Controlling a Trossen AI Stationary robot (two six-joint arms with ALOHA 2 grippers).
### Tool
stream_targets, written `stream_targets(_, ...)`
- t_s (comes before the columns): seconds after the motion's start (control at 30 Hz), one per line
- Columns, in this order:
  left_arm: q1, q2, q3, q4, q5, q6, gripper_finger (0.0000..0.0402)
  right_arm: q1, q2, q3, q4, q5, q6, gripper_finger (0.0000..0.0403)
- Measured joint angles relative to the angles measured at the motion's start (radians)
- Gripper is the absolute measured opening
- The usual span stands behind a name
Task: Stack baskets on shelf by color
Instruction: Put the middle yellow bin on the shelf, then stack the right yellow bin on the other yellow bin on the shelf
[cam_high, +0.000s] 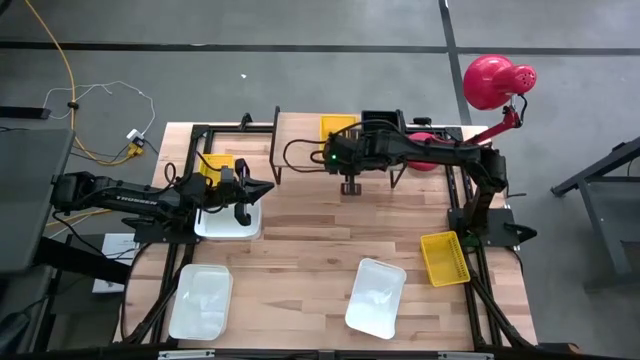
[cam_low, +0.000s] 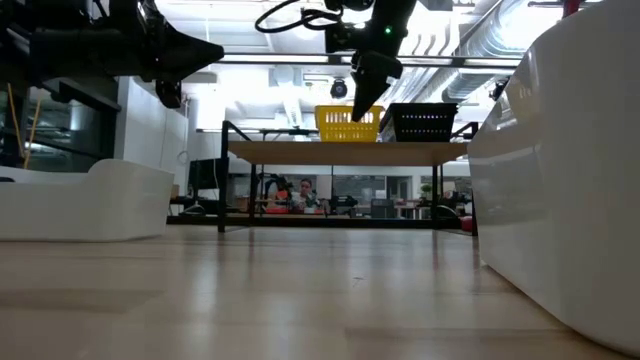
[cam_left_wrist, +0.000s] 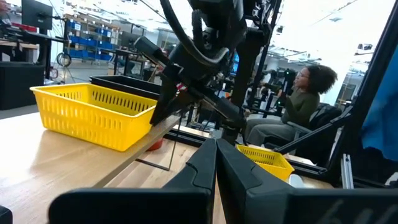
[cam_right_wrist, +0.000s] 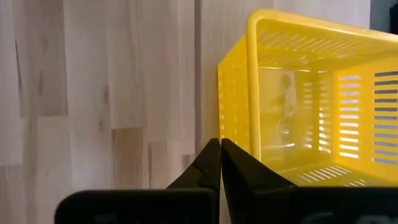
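The right gripper is hanging just off the near edge of the shelf, its fingers pressed together on nothing. It is sitting right beside the yellow basket on the shelf, which is likely why the arm is stretched across that way: the placing of that basket looks finished. A black basket is resting next to the yellow one on the shelf top, so two colours seem to be getting their own spots there.

The left gripper is hovering at the left of the counter, above the far edge of a white basket, with its fingers also closed and empty. A yellow basket behind the left arm is lying partly hidden under the arm.

Several baskets are waiting on the counter: a white basket at the near left, another white basket near the middle, and a yellow basket at the right edge, close to the right arm's base. None of these is blocking the path to the shelf. A red lamp is leaning over the far right corner, and its head is hanging beyond the counter. A seated person is showing in the room beyond.
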Motion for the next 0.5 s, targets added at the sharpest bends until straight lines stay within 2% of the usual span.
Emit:
stream_targets(0.13, 0.000, 0.000, 0.000, -0.001, 0.000, 0.000, 0.0000, 0.002, -0.007, 0.000, -0.019, -0.056, -0.003, 0.0000)
stream_targets(0.27, 0.000, 0.000, 0.000, -0.004, 0.000, 0.000, 0.0000, 0.048, -0.060, 0.001, -0.117, -0.104, 0.057, 0.0000)
stream_targets(0.37, 0.000, 0.000, 0.000, -0.005, 0.000, -0.001, 0.0000, 0.105, -0.115, 0.001, -0.210, -0.141, 0.160, 0.0000)
stream_targets(0.5, -0.001, 0.000, 0.000, -0.004, 0.010, -0.004, 0.0000, 0.205, -0.171, 0.002, -0.331, -0.255, 0.379, 0.0000)
